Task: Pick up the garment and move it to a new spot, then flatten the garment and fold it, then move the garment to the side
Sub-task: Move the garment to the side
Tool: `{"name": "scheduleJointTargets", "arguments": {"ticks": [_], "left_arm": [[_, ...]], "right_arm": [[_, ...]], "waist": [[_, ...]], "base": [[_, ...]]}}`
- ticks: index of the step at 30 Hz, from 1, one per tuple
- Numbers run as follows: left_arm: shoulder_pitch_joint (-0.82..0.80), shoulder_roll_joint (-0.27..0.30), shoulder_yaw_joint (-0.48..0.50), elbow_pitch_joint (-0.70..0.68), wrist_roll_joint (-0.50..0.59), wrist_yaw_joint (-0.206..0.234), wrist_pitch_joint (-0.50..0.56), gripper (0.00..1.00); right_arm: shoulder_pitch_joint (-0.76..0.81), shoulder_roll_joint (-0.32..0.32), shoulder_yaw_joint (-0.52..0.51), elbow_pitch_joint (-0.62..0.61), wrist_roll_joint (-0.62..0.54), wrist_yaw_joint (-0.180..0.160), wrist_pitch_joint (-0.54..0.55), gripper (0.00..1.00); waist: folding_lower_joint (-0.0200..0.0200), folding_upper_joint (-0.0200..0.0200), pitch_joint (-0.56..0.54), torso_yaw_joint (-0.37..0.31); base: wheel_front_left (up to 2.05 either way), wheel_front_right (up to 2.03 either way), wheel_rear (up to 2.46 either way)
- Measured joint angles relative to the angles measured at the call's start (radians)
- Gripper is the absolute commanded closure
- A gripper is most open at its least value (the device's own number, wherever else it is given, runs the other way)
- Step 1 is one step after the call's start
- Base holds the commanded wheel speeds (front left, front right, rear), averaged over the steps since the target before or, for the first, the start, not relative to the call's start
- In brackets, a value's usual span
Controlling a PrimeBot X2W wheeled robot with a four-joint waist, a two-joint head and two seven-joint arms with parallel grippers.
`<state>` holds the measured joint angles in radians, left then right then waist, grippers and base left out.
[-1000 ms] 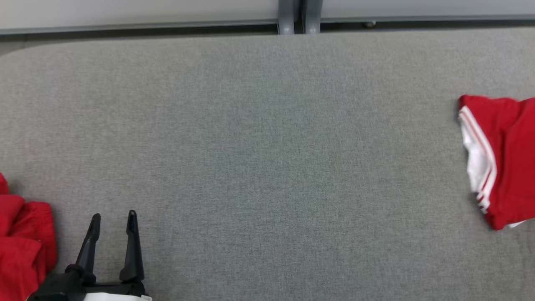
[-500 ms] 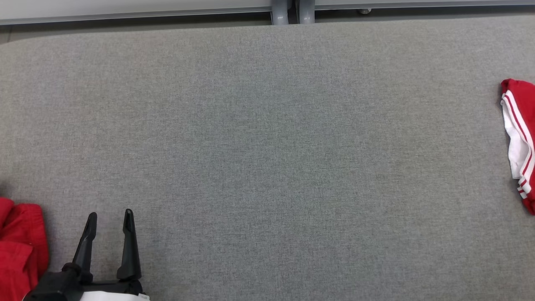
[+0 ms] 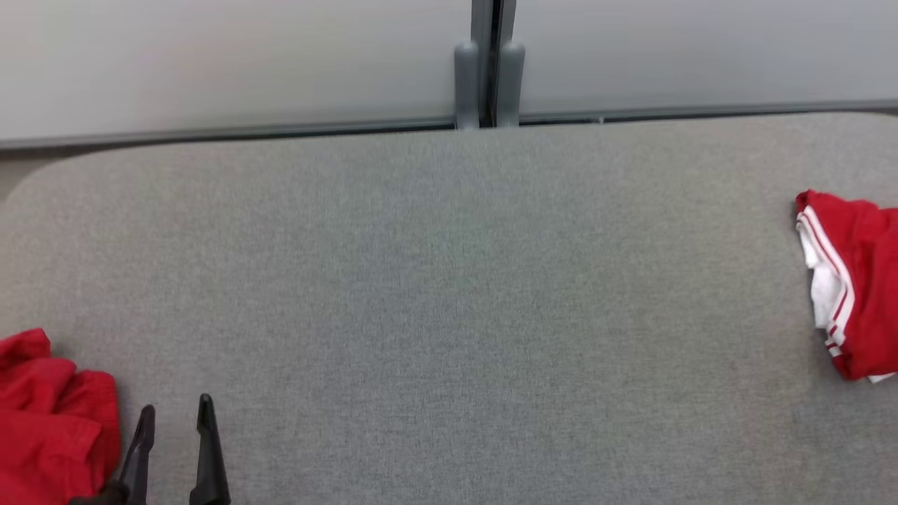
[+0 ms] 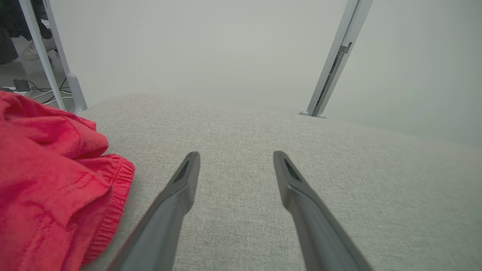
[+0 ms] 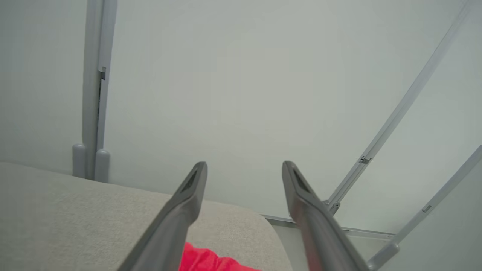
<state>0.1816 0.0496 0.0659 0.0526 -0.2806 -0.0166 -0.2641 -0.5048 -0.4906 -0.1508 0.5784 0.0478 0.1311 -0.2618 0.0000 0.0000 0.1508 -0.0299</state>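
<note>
Head view looks down on a grey fabric tabletop (image 3: pixel 449 301). At its far right edge lies a folded red garment (image 3: pixel 859 280) with white striped trim, compact and partly cut off by the frame. It looks folded and set to the side, so I judge that the task for this piece is finished, or nearly so. The right gripper (image 5: pixel 243 165), seen in the right wrist view, has its fingers wide apart and holds nothing. It hangs above the right end of the tabletop, with a bit of red, probably this garment, just below its fingers. The left gripper (image 3: pixel 176 407) is at the lower left, also spread and empty, just beside a crumpled red garment (image 3: pixel 49 414) that is not flattened. If that one is next, all steps remain for it.
</note>
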Motion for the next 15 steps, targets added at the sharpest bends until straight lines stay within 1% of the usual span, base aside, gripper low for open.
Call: {"name": "scheduleJointTargets", "arguments": {"ticks": [4, 8, 9, 10, 11, 13, 15], "left_arm": [[0.022, -0.001, 0.015, 0.004, -0.002, 0.003, 0.0, 0.0], [0.04, -0.001, 0.025, 0.013, -0.002, 0.0, 0.0, 0.0], [0.041, -0.001, 0.026, 0.014, -0.002, 0.001, 0.0, 0.0], [0.041, -0.001, 0.026, 0.014, -0.002, 0.001, 0.0, 0.0], [0.041, -0.001, 0.029, 0.013, -0.005, 0.005, 0.0, 0.0], [0.043, -0.001, 0.029, 0.016, -0.009, 0.004, 0.0, 0.0], [0.049, -0.001, 0.025, 0.021, -0.009, 0.004, 0.0, 0.0]], "right_arm": [[0.234, 0.131, -0.006, -0.233, -0.015, 0.0, 0.0, 0.0], [0.422, 0.26, 0.001, -0.397, -0.053, 0.0, 0.0, 0.0], [0.466, 0.298, 0.005, -0.419, -0.05, 0.0, 0.0, 0.0], [0.466, 0.298, 0.005, -0.419, -0.05, 0.0, 0.0, 0.0], [0.505, 0.325, 0.012, -0.442, -0.053, 0.0, 0.0, 0.0], [0.561, 0.352, 0.024, -0.466, -0.062, 0.0, 0.0, 0.0], [0.604, 0.39, 0.006, -0.478, -0.063, 0.0, 0.0, 0.0]], "waist": [[0.0, 0.0, -0.071, -0.001], [0.0, 0.0, -0.134, 0.004], [0.0, 0.0, -0.147, 0.008], [0.0, 0.0, -0.147, 0.008], [0.0, 0.0, -0.158, 0.012], [0.0, 0.0, -0.177, 0.022], [0.0, 0.0, -0.188, 0.033]], "base": [[0.0, 0.0, 0.0], [0.0, 0.0, 0.0], [0.0, 0.0, 0.0], [0.0, 0.0, 0.0], [0.0, 0.0, 0.0], [0.0, 0.0, 0.0], [0.0, 0.0, 0.0]]}}
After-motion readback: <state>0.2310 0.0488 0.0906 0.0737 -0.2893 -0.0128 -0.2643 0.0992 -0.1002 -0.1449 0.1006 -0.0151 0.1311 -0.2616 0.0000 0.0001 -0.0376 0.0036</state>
